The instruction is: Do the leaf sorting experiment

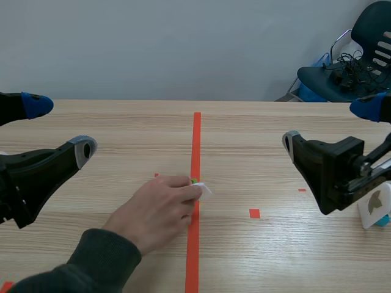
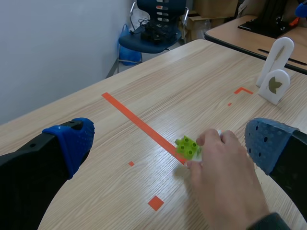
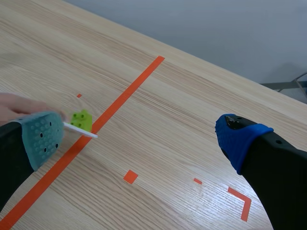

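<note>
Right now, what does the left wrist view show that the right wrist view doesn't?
Only the left wrist view shows the white stands, one bearing a leaf picture, and the blue chair. Only the right wrist view clearly shows the thin white piece by the fingertips. Both share the person's hand, the green block, the orange tape line, and open jaws.

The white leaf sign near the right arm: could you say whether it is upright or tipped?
Upright: the white leaf sign stands on its base on the table.
</note>
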`<control>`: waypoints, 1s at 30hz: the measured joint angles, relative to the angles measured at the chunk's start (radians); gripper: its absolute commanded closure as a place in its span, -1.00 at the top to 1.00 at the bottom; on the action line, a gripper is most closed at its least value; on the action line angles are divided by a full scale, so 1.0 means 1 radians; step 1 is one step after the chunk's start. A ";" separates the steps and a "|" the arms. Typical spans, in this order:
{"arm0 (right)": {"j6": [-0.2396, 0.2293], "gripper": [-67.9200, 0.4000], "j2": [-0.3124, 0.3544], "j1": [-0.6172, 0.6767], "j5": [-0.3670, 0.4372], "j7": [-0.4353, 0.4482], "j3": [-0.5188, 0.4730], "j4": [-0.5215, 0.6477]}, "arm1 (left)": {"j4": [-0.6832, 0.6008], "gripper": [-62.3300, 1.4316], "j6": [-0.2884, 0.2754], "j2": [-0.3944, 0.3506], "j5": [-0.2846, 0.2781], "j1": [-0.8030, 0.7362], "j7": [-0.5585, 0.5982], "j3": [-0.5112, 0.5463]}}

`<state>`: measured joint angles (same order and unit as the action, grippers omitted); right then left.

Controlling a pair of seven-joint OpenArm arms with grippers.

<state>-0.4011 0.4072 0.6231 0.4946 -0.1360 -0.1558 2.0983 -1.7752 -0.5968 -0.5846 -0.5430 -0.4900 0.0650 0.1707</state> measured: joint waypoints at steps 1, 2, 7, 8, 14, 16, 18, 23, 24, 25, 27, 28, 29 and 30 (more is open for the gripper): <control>0.000 1.00 0.000 -0.002 0.000 0.000 0.000 0.000 | 0.000 1.00 0.000 0.000 0.000 0.000 0.002 0.000; 0.000 1.00 0.000 -0.005 0.000 0.000 0.000 0.000 | 0.000 1.00 0.000 0.000 0.000 0.000 0.004 0.000; 0.000 1.00 0.000 -0.011 0.000 0.000 0.000 0.000 | 0.000 1.00 0.000 0.000 0.000 0.000 0.006 0.000; 0.000 1.00 0.000 -0.011 0.000 0.000 0.000 0.000 | 0.000 1.00 0.000 0.000 0.000 0.000 0.006 0.000; 0.001 1.00 0.000 -0.011 0.000 0.000 0.000 0.000 | 0.000 1.00 0.000 0.000 0.000 0.000 0.000 0.000; 0.001 1.00 0.000 -0.011 0.000 0.000 0.000 0.000 | 0.000 1.00 0.000 0.000 0.000 0.000 -0.017 0.000; 0.001 1.00 0.000 -0.011 0.000 0.000 0.000 0.000 | 0.000 1.00 0.000 0.000 0.000 0.000 -0.031 0.000; 0.001 1.00 0.000 -0.011 0.000 -0.001 0.000 0.000 | 0.000 1.00 0.000 0.000 0.000 0.000 -0.031 -0.003; 0.001 1.00 0.000 -0.011 0.000 -0.001 0.000 0.000 | 0.000 1.00 0.000 0.000 0.000 0.000 -0.031 -0.011; 0.001 1.00 0.000 -0.011 0.000 -0.001 0.000 0.000 | 0.000 1.00 0.000 0.000 0.000 0.000 -0.031 -0.024; 0.001 1.00 0.000 -0.011 0.000 -0.001 0.000 0.000 | 0.000 1.00 0.000 0.000 0.007 0.003 -0.031 -0.064; 0.001 1.00 0.000 -0.011 0.000 -0.001 0.000 0.000 | 0.000 1.00 0.000 0.000 0.036 0.005 -0.029 -0.089; 0.001 1.00 0.000 -0.011 0.000 -0.002 0.000 0.000 | 0.000 1.00 0.000 0.000 0.078 0.007 -0.030 -0.115; 0.001 1.00 0.000 -0.011 0.000 -0.003 0.000 0.000 | 0.000 1.00 0.001 0.002 0.115 0.010 -0.031 -0.144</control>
<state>-0.4000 0.4072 0.6125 0.4946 -0.1390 -0.1558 2.0979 -1.7752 -0.5961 -0.5831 -0.4278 -0.4797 0.0341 0.0269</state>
